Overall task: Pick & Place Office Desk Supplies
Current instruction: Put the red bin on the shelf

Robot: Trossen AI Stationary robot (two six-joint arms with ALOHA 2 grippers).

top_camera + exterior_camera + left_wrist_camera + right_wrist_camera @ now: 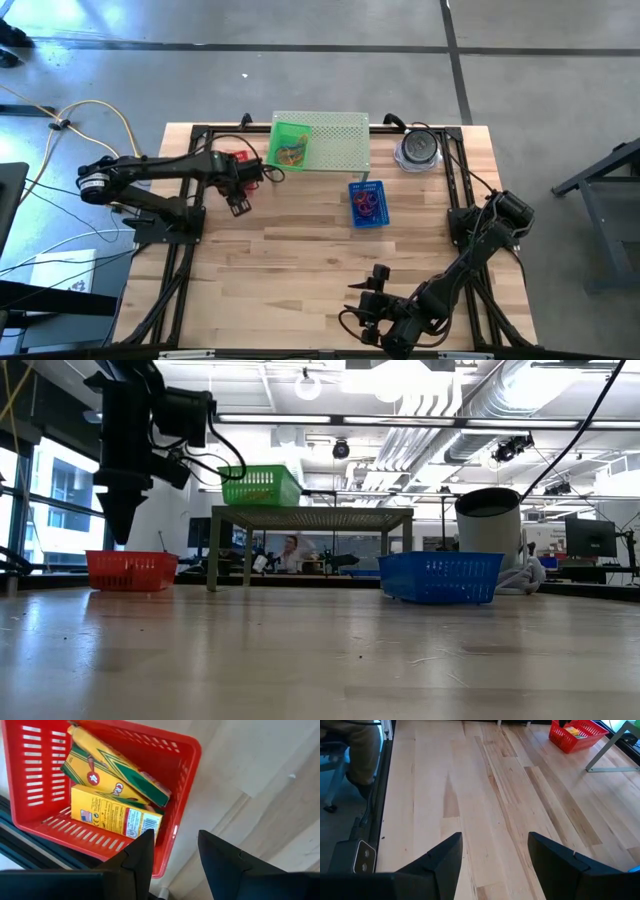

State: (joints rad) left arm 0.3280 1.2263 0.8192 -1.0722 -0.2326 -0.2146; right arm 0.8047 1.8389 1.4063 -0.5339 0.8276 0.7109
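Wooden planks run bare under the right gripper [492, 865], which waits at the table's near edge with its fingers half open and nothing between them; it has no part in this step as far as I can judge.

Across the table, the left gripper [174, 857] hangs above the near rim of the red basket [182, 780], clear of the table. Its fingers stand apart with an empty gap between them, holding nothing. Just ahead of the fingertips, inside the basket, lie three yellow-orange packets [115, 812], one resting aslant on top of another. From above, the gripper [240, 200] sits a little to the near side of that basket [237, 158].

Beyond it stands the pale green perforated shelf [340, 140] with the green basket [291, 146] on top, a tangle of thin loops [291, 155] inside. Off to the gripper's right, well apart, the blue basket [368, 204] holds more loops [366, 203], red and purple.

My reading is that the left arm is either just clear of a drop or lining up over the packets. To do it well, if it goes in, it should come straight down past the rim, since one finger looks level with the basket wall and could catch the mesh. The upper packet is the easier take; it should be gripped across its narrow side.
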